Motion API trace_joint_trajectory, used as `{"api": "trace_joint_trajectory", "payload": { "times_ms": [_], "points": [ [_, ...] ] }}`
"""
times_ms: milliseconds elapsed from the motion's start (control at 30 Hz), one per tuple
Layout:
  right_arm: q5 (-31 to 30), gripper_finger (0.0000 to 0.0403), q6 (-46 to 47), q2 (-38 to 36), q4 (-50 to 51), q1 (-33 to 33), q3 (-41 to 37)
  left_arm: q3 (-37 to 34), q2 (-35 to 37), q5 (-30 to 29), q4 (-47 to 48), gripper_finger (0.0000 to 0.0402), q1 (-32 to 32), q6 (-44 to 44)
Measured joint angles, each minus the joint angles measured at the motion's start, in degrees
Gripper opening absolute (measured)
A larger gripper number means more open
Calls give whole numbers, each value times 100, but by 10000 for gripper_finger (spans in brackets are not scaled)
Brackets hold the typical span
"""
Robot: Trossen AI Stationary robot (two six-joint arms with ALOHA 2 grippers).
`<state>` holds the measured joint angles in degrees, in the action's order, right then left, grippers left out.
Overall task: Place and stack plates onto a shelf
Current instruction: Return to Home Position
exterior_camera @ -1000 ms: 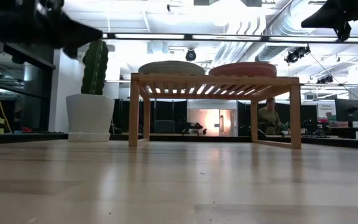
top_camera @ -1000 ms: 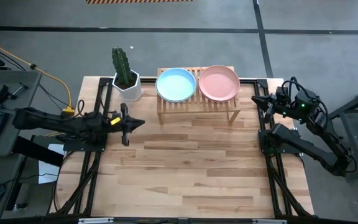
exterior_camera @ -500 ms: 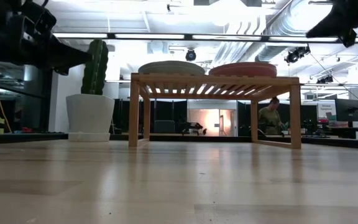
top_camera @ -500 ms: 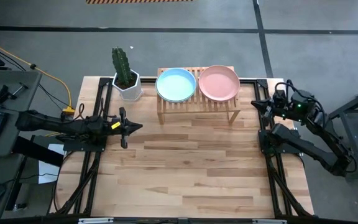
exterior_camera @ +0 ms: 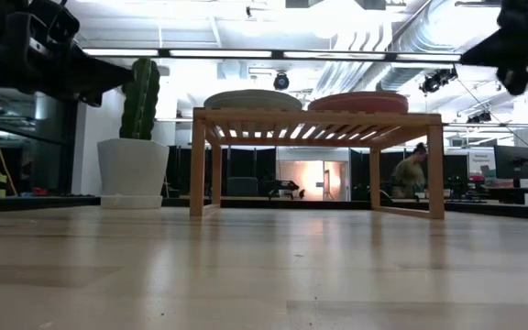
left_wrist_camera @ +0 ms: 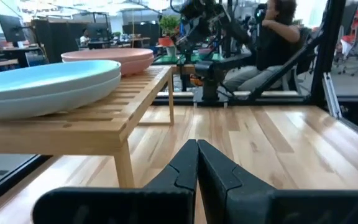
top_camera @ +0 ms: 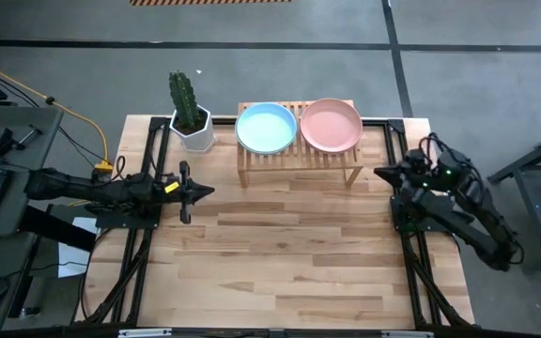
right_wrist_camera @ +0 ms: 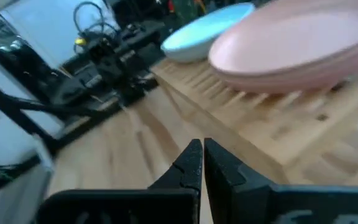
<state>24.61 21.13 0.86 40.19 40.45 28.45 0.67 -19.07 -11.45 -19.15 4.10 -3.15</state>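
High view puts the plates in two piles on the shelf point(top_camera: 299, 160) at the far edge of the tabletop point(top_camera: 289, 253): a light blue pile point(top_camera: 266, 127) on its left half and a pink pile point(top_camera: 332, 125) on its right, just beside each other. How many lie in each cannot be counted from above. I see no plate elsewhere on the tabletop, so the stacking looks finished, and the step in hand is, as I judge it, the retreat of both arms to rest. The left hand point(top_camera: 205, 191) hangs over the tabletop's left side, pointing inward, near the cactus pot point(top_camera: 193, 131) and apart from the shelf; its wrist view shows the fingers point(left_wrist_camera: 182, 168) pressed together with nothing between them. The right hand point(top_camera: 381, 174) sits at the right edge, near the shelf's right leg, its fingers point(right_wrist_camera: 188, 165) likewise drawn narrow and empty. To do this well, each arm should lower gently to rest, away from the shelf rather than across it. The right arm should mind the nearby leg and the pink pile, the left the cactus, and both should go slowly enough not to jolt the piles.
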Motion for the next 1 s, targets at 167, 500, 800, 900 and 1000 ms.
{"api": "trace_joint_trajectory", "payload": {
  "times_ms": [167,500,800,900,1000],
  "points": [
    [596,0,861,306,-2600,-178,-775,4,20,-73,-88,0,4,9],
    [-454,0,477,515,-3558,-1841,-1634,4,20,-368,-61,0,2,-5],
    [-2358,0,-440,527,-3511,-3870,-1661,4,20,-585,-48,0,0,-4],
    [-3106,0,-534,552,-3801,-4550,-1846,4,20,-587,-47,0,0,1],
    [-3687,0,-631,623,-4137,-5165,-2131,4,20,-596,-45,0,0,-3]
  ]
}}
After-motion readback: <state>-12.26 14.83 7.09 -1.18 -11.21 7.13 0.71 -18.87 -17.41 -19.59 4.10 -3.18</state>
